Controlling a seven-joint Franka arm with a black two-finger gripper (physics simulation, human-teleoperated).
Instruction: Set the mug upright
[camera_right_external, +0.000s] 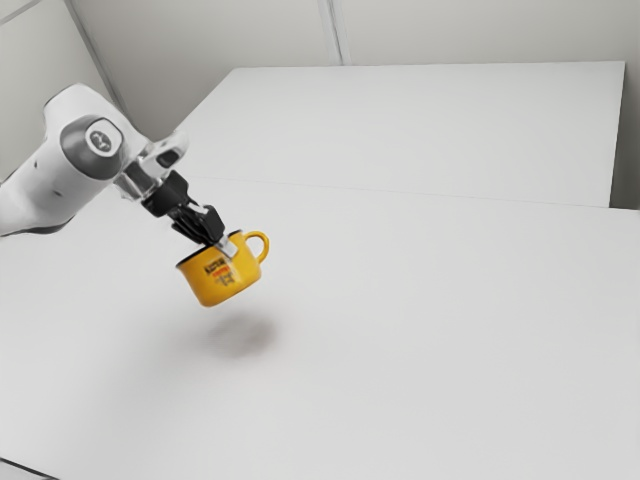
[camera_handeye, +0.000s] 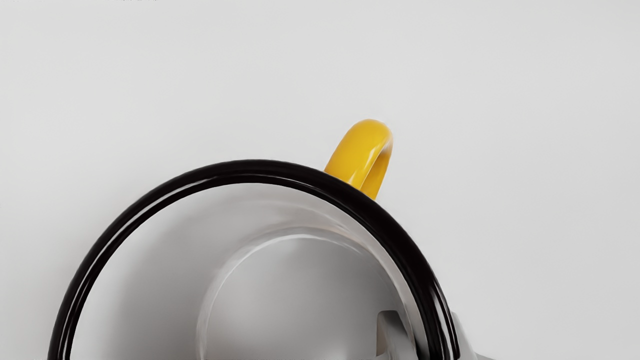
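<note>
In the exterior view, the black gripper (camera_right_external: 228, 246) is shut on the wall of the yellow mug (camera_right_external: 218, 280), near the handle. The mug hangs above the table, its mouth up and tilted toward the exterior view's left, with a shadow beneath it. In the wrist view, the mug's black rim (camera_handeye: 260, 171) circles a pale inside, and the yellow handle (camera_handeye: 357, 152) sticks out beyond it. There the gripper (camera_handeye: 432, 335) has one finger inside the mug and the other outside, with the rim between them.
The white table (camera_right_external: 430, 330) spreads below and around the mug. Behind it, a white panel (camera_right_external: 420, 130) stands before pale walls. A dark line (camera_right_external: 28, 468) crosses the exterior view's lower left corner.
</note>
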